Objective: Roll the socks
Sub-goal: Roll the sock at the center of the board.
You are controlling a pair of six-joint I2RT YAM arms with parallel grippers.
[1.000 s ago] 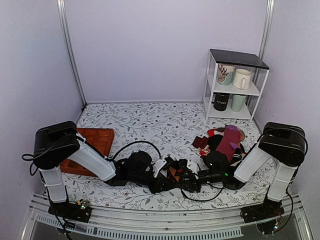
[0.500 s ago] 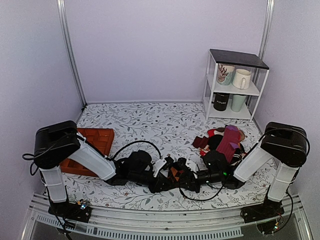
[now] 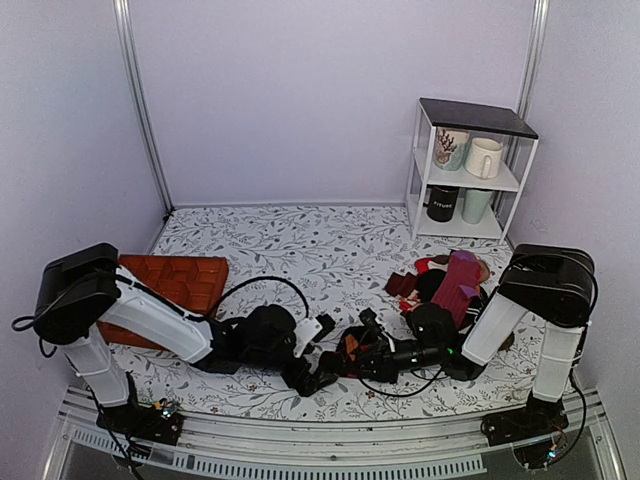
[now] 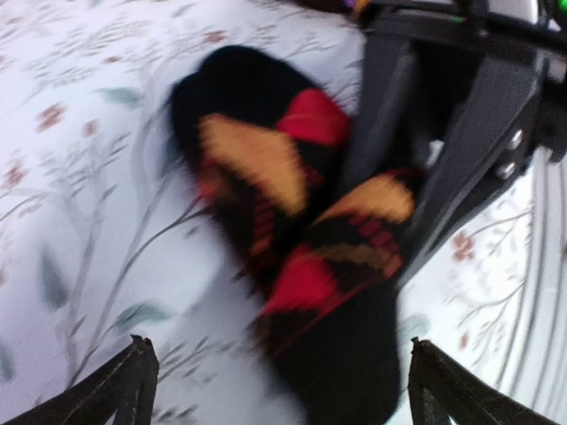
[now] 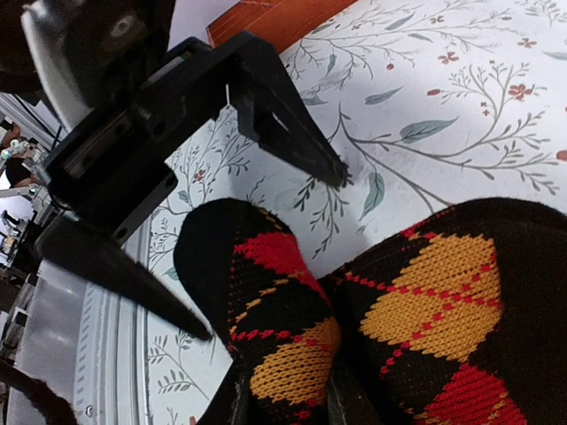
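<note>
The socks (image 5: pixel 292 354), black knit with red and orange diamonds, lie bunched on the flowered table near its front edge (image 3: pixel 349 347). In the right wrist view a rolled fold of them sits pinched in my right gripper (image 5: pixel 288 400), whose jaws are shut on it. My left gripper (image 4: pixel 285 390) stands wide open just short of the socks (image 4: pixel 292 204), which lie blurred ahead of its fingers and touch neither. From above, the left gripper (image 3: pixel 318 376) is left of the bundle and the right gripper (image 3: pixel 366 352) meets it from the right.
An orange tray (image 3: pixel 175 280) lies at the left behind my left arm. A pile of maroon, purple and tan socks (image 3: pixel 450 280) sits at the right. A white shelf (image 3: pixel 465 170) with mugs stands at the back right. The table's metal front rail (image 3: pixel 330 440) is close.
My left gripper has let go of the socks, opened wide and drawn back. My right gripper has closed on the socks' fold. The left arm's shoulder has swung left.
</note>
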